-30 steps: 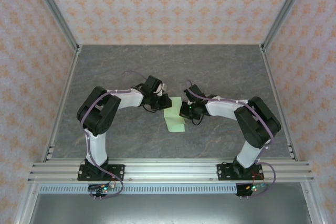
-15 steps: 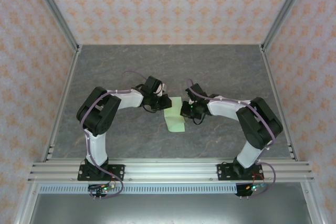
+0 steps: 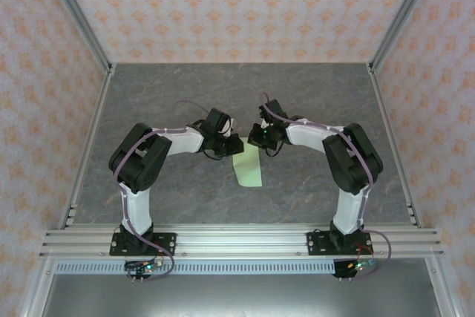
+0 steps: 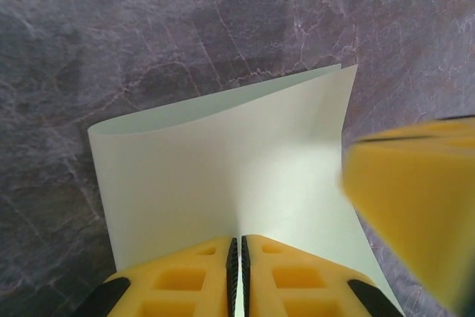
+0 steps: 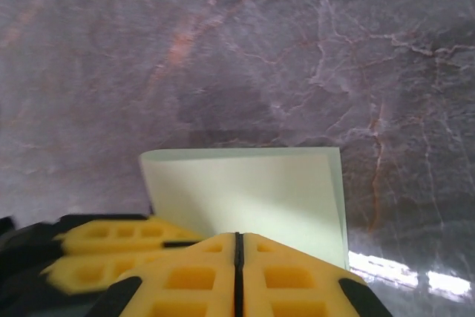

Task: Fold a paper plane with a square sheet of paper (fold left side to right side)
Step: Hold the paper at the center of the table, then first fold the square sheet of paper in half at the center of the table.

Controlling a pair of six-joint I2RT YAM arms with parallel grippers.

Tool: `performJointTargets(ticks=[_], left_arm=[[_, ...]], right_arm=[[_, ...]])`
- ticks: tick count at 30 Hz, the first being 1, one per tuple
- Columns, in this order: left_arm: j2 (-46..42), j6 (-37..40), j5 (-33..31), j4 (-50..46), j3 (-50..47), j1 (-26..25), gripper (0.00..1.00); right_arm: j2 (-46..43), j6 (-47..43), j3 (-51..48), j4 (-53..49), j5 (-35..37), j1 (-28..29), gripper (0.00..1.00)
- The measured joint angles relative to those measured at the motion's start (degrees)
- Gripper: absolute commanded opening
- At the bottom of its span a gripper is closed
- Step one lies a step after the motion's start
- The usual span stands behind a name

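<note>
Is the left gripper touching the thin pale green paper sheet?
Touching. Left wrist view: the left gripper is pinched shut on the pale green paper sheet.

The pale green square sheet of paper [image 3: 249,167] lies folded double, upper layer slightly bowed.

The top camera sits high above the near edge of the table [image 3: 148,102], looking down and forward over its whole surface to the far wall [image 3: 237,5]. Each wrist camera rides just behind its own gripper, the left gripper [image 4: 237,241] and the right gripper [image 5: 239,235], facing down at the tabletop from very near. All three views share the sheet of paper [image 3: 248,167] at mid-table.
</note>
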Motion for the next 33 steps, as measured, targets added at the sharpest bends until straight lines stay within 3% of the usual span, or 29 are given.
performJointTargets(ticks=[10,20,33], left_arm=[[-0.8,1.0,-0.7,0.0,-0.2,-0.7,0.19],[-8.6,1.6,-0.3,-2.4,-4.0,-3.2,0.21],[-7.0,2.2,-0.2,-2.2,-5.5,-5.2,0.20]], right_arm=[[3.3,-0.2,2.0,-0.4,-0.8,-0.2,0.09],[3.4,-0.5,2.0,-0.5,0.0,0.1,0.09],[3.4,-0.6,2.1,-0.5,0.9,0.4,0.09]])
